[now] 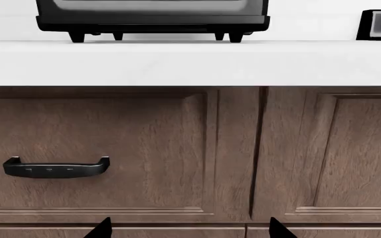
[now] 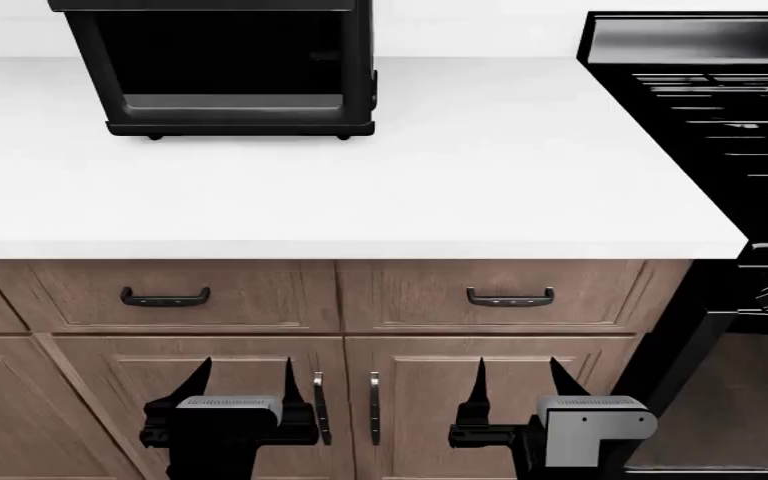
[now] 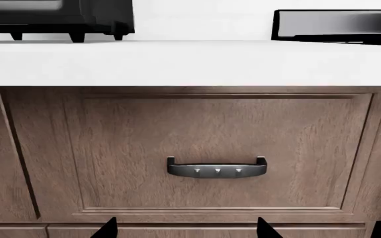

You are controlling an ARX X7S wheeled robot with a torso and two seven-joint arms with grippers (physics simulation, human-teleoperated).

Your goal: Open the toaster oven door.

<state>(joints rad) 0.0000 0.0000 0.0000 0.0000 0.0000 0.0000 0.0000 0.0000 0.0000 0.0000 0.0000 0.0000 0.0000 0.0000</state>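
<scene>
The black toaster oven (image 2: 231, 70) stands at the back left of the white countertop (image 2: 464, 180); its top is cut off by the head view's edge. Its door (image 2: 231, 62), a dark glass panel, faces me and looks shut; the lower part of its handle shows at the head view's top edge, but no knobs show. Its lower front and feet show in the left wrist view (image 1: 152, 22), and one corner in the right wrist view (image 3: 58, 20). My left gripper (image 2: 244, 385) is open, low in front of the cabinet doors, well below the counter. My right gripper (image 2: 518, 385) is open at the same height.
A black stove (image 2: 704, 90) with burner grates fills the right side. Brown drawers with dark handles (image 2: 165, 297) (image 2: 510, 297) sit under the counter, cabinet doors (image 2: 197, 400) below. The left drawer handle shows in the left wrist view (image 1: 56, 167), the right one in the right wrist view (image 3: 216, 167).
</scene>
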